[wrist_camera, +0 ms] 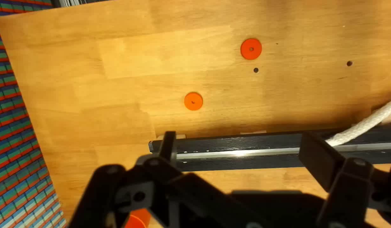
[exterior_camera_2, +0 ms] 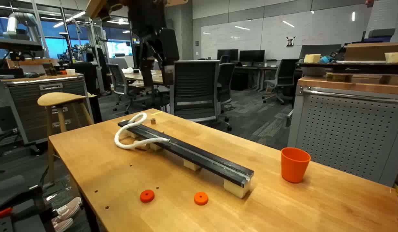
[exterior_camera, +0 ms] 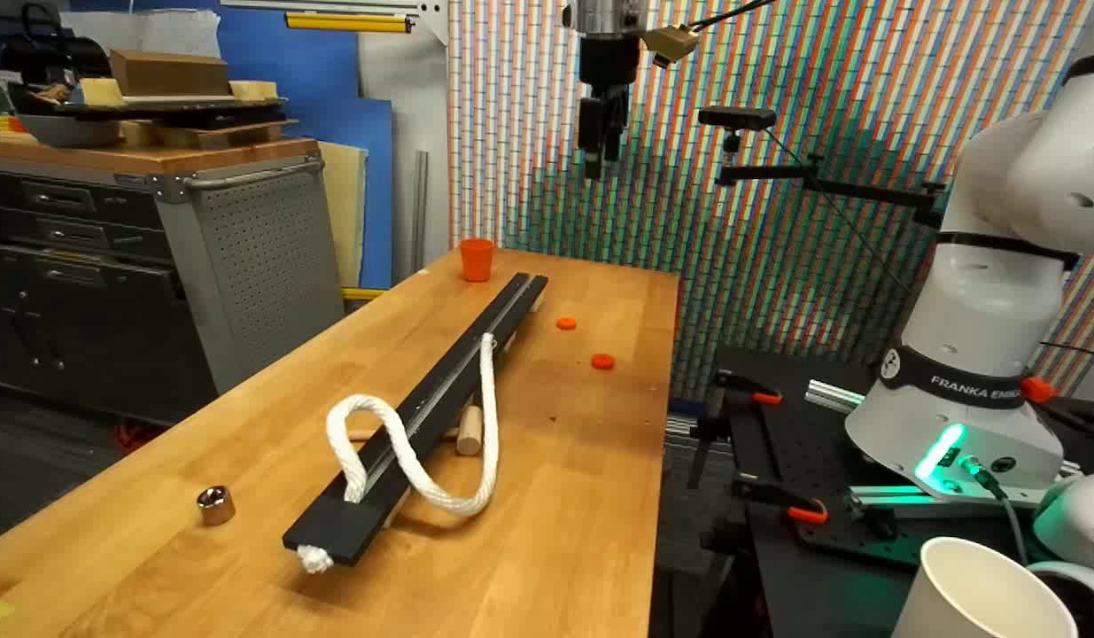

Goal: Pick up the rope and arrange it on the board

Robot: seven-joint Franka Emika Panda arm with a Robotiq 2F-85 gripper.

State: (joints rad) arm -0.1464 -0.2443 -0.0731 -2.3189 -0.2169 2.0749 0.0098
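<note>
pincer [wrist_camera: 242, 153] spread apart; the wrist view cuts off the rope [wrist_camera: 366, 123] and board [wrist_camera: 239, 144].

The black band [exterior_camera: 958, 382] around the robot arm's base [exterior_camera: 998, 436] reads "FRANKA EMIKA" in white.

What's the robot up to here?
It's a Franka arm tasked with arranging a rope on a board, but it's holding nothing right now. Its pincer hangs open above the table, away from the rope. The white rope lies in loose curves over the long black board, one bend swinging out past the edge on the arm's side, so it isn't laid straight along the board yet. No human hand shows in any view.
</note>
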